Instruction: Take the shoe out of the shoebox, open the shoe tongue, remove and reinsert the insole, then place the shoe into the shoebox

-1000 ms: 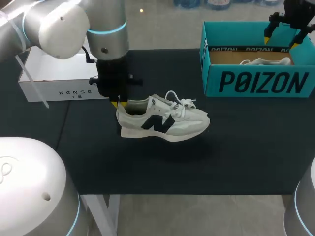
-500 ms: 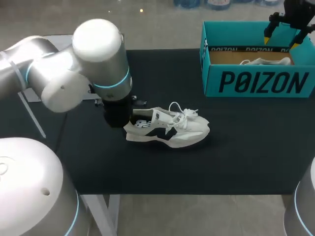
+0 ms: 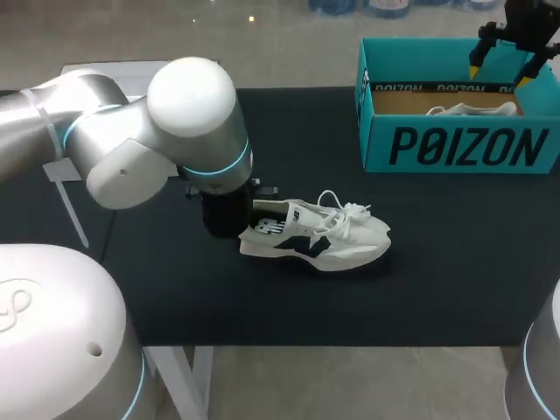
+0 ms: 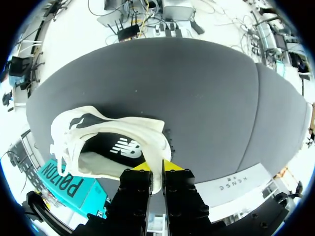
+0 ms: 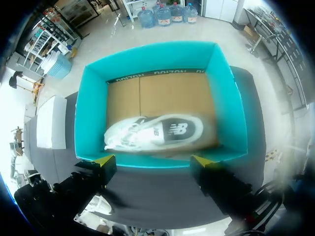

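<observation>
A white sneaker [image 3: 324, 238] with a dark side logo lies on the black mat, toe pointing right. My left gripper [image 4: 157, 169] is shut on its heel collar [image 4: 156, 147]; in the head view the wrist hides the fingers. The shoe's opening with the dark insole [image 4: 115, 147] faces the left wrist camera. The teal shoebox [image 3: 464, 144] stands at the back right with a second white sneaker [image 5: 152, 132] inside. My right gripper [image 3: 507, 61] hangs open above the box's near wall [image 5: 88, 123], holding nothing.
A white box [image 4: 236, 184] sits at the back left, mostly behind my left arm in the head view. Bare black mat [image 3: 437, 262] stretches between the shoe and the front and right edges.
My left arm has carried the sneaker to the right and toward the front edge, its elbow swinging in over the table. The right arm has stayed still.
</observation>
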Available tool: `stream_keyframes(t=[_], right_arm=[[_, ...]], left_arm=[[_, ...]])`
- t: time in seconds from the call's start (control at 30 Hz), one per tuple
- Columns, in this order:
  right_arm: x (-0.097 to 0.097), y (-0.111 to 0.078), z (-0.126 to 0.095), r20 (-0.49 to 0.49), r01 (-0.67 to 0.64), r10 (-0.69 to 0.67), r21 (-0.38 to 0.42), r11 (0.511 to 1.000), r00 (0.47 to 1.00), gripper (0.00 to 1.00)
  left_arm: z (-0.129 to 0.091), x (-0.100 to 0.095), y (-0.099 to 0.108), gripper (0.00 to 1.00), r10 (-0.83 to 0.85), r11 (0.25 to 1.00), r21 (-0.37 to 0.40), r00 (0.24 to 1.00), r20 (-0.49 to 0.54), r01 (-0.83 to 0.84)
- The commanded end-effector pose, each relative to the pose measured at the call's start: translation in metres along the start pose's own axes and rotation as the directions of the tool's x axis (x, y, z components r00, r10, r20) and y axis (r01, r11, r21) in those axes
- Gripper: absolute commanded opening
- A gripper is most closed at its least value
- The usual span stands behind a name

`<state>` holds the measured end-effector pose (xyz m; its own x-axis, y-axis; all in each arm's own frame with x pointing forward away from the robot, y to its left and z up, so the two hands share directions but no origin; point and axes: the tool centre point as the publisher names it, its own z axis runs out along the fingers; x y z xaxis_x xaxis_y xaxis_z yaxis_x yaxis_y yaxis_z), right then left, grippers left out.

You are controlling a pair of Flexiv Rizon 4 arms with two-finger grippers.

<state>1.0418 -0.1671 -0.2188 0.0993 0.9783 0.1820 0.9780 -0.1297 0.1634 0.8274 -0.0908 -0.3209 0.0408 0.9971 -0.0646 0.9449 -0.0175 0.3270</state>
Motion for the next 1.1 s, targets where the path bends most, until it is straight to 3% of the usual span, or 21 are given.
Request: stream_keyframes(t=[0.03,0.8,0.87,0.9,1.1], right_arm=[[0.000,0.000,0.000,0.001,0.000,0.000,0.001,1.000,1.000,1.00],[0.000,0.000,0.000,0.001,0.000,0.000,0.001,1.000,1.000,1.00],[0.000,0.000,0.000,0.001,0.000,0.000,0.001,1.000,1.000,1.00],[0.000,0.000,0.000,0.001,0.000,0.000,0.001,1.000,1.000,1.00],[0.000,0.000,0.000,0.001,0.000,0.000,0.001,1.000,1.000,1.00]], left_arm=[[0.000,-0.005,0.009,0.00,-0.003,0.999,0.042,1.000,-0.011,0.004],[0.019,-0.017,0.001,0.00,-0.087,0.988,0.116,0.991,-0.106,0.099],[0.020,-0.016,0.001,0.49,-0.087,0.988,0.118,0.990,-0.109,0.099],[0.021,-0.016,0.001,1.00,-0.083,0.988,0.120,0.990,-0.115,0.097],[0.006,-0.014,0.011,1.00,-0.101,0.988,0.109,0.992,-0.079,0.109]])
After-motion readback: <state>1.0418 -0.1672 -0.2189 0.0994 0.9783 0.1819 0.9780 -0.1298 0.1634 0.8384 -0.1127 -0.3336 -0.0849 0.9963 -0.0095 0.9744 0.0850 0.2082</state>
